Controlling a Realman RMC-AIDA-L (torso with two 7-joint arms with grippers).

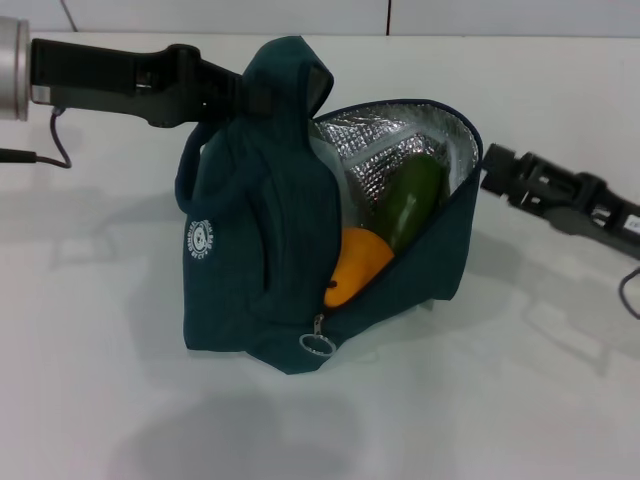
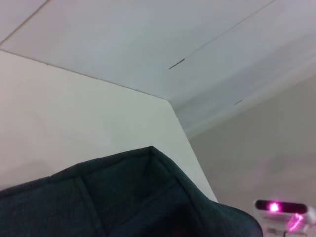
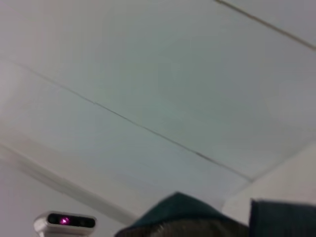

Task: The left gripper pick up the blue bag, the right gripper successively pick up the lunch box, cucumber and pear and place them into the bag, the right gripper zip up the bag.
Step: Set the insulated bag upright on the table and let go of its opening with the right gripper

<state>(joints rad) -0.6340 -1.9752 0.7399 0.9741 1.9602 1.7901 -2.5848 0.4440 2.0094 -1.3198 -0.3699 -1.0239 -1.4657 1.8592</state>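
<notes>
- Bag first: the blue bag (image 1: 262,250) stands near the middle of the surface (image 1: 90,400), its mouth gaping toward the right edge with the silver lining showing
- Left gripper (image 1: 232,92) reaches in from the left edge and meets the bag's raised rim at the top; the fabric hides its fingertips, so I cannot tell from the head view whether it is clamped on the rim, though the peaked, lifted fabric suggests the bag hangs partly from it
- Right gripper (image 1: 492,165) sits just beside the bag's open rim on the right edge side, apart from the zip; it seems to carry nothing, but whether its fingers are parted or together I cannot tell
- Cucumber (image 1: 412,198) leans upright inside against the lining, and the pear (image 1: 356,262) rests lower, right at the open seam above the ring zip pull (image 1: 316,344)
- Lunch box is not clearly visible; only a pale edge shows inside the mouth, which may be it
- Judged stage: loading looks finished and zipping remains
- Risks: the pear bulges into the zip line and could jam the slider or roll out; the cucumber's tip stands near the rim and may block closure; the small ring lies low and far from the right gripper, so a missed pinch is likely; pulling the zip could drag the bag if the left hold is loose
</notes>
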